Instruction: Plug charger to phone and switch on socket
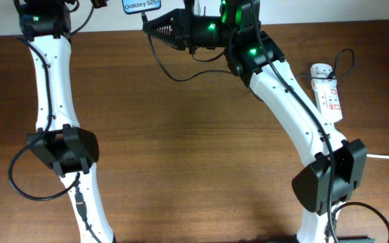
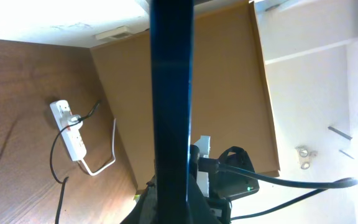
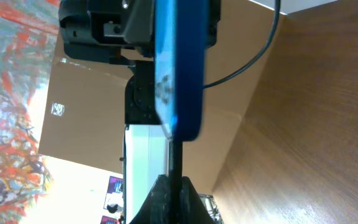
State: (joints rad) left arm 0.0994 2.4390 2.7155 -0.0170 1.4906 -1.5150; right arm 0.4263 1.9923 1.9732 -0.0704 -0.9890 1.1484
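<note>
The left claw (image 2: pixel 171 214) looked clamped on the phone (image 1: pixel 142 6), lifted off the surface (image 1: pixel 194 155), well apart from the socket (image 1: pixel 329 96) and far to its left. The right claw (image 1: pixel 155 28) was closed on the charger (image 1: pixel 177 79) tip, which met the phone's end. I could not tell whether it was seated. The phone's screen faced up, and its long axis ran in line with that tip. The socket's switch was, I judged, not yet pressed.

Brown wooden table (image 1: pixel 181 148); cardboard panel (image 2: pixel 229 93); colourful mural (image 3: pixel 8 68).
</note>
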